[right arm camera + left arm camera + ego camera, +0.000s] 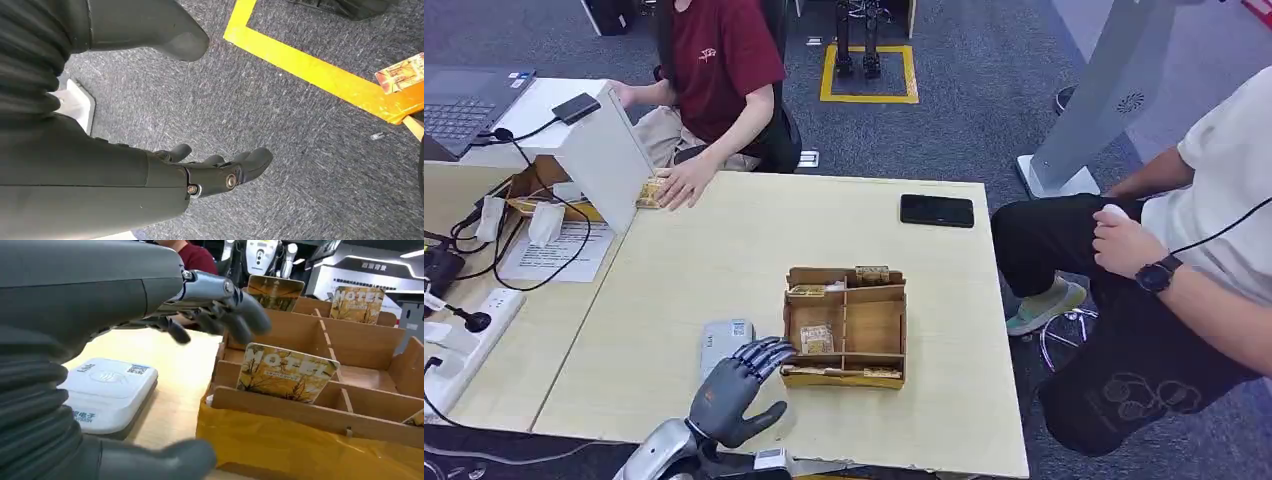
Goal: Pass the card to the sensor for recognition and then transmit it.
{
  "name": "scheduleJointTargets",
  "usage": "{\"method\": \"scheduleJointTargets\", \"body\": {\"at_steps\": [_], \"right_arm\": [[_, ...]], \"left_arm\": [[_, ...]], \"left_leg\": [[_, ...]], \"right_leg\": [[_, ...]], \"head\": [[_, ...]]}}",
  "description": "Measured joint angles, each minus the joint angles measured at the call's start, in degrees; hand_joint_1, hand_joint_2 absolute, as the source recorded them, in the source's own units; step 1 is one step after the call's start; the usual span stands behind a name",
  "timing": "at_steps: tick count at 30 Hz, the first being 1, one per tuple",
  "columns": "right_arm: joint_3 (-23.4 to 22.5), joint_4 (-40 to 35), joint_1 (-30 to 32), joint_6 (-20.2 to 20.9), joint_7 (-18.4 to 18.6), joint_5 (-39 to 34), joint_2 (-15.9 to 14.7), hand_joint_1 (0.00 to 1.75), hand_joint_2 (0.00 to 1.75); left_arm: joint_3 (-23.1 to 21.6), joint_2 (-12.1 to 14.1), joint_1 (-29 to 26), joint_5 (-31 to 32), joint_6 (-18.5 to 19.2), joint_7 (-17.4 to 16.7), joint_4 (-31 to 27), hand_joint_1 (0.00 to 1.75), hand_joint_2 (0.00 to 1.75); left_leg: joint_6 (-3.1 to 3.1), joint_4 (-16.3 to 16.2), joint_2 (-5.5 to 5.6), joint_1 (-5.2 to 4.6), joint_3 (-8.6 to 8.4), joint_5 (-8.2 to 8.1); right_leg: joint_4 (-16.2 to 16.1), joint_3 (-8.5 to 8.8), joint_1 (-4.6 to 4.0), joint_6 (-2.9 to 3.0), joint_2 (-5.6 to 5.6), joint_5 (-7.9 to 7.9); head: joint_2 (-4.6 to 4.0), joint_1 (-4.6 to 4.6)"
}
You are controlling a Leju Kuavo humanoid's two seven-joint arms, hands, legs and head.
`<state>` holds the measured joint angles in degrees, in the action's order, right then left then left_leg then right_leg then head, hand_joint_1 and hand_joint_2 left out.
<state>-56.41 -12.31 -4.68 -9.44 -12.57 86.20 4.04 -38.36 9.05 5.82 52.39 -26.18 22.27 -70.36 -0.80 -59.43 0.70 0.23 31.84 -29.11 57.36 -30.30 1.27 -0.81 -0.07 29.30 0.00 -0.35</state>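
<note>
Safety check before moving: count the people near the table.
2. A person in red sits at the table's far side; a person in white sits at its right. Others may be off-frame.

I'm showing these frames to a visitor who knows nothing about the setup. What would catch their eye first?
Probably the robot's dark left hand, fingers spread, reaching toward the wooden card box near the table's front edge. One "HOTEL" card stands upright in a front compartment, with the white card sensor flat on the table just left of the box. Two seated people flank the table.
</note>
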Motion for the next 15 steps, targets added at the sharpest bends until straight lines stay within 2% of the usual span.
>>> {"method": "scheduleJointTargets", "body": {"at_steps": [3, 4, 5, 15], "right_arm": [[0.02, 0.00, -0.01, -0.02, 0.00, -0.09, 0.00, 0.00, 1.75], [0.02, 0.00, -0.02, -0.02, 0.00, -0.15, 0.00, 0.00, 1.75], [0.04, 0.00, -0.01, 0.00, 0.00, -0.15, 0.00, 0.00, 1.75], [0.04, 0.00, -0.06, -0.20, -0.31, -0.52, 0.00, 0.00, 1.75]], "left_arm": [[0.02, -0.02, 0.12, -0.17, 0.37, -0.07, 0.04, 1.75, 1.75], [0.02, -0.09, 0.27, -0.26, 0.37, -0.07, 0.04, 1.64, 1.75], [0.02, -0.11, 0.41, -0.39, 0.37, -0.07, 0.04, 1.75, 1.75], [0.48, -0.04, 0.26, -0.79, 0.57, -0.13, 0.24, 1.75, 1.75]], "left_leg": [[0.00, 0.00, 0.01, 0.00, 0.00, 0.00], [0.00, 0.00, 0.01, 0.00, 0.00, 0.00], [0.00, 0.00, 0.00, 0.00, -0.01, 0.00], [0.00, 0.00, 0.02, 0.00, 0.00, 0.00]], "right_leg": [[0.00, 0.00, 0.00, 0.00, -0.01, 0.00], [0.00, 0.01, 0.00, 0.00, -0.01, 0.00], [0.00, 0.02, 0.00, 0.00, -0.01, 0.00], [0.00, 0.02, 0.00, 0.00, -0.02, 0.00]], "head": [[0.00, 0.00], [0.00, 0.00], [0.02, 0.00], [0.02, 0.00]]}}
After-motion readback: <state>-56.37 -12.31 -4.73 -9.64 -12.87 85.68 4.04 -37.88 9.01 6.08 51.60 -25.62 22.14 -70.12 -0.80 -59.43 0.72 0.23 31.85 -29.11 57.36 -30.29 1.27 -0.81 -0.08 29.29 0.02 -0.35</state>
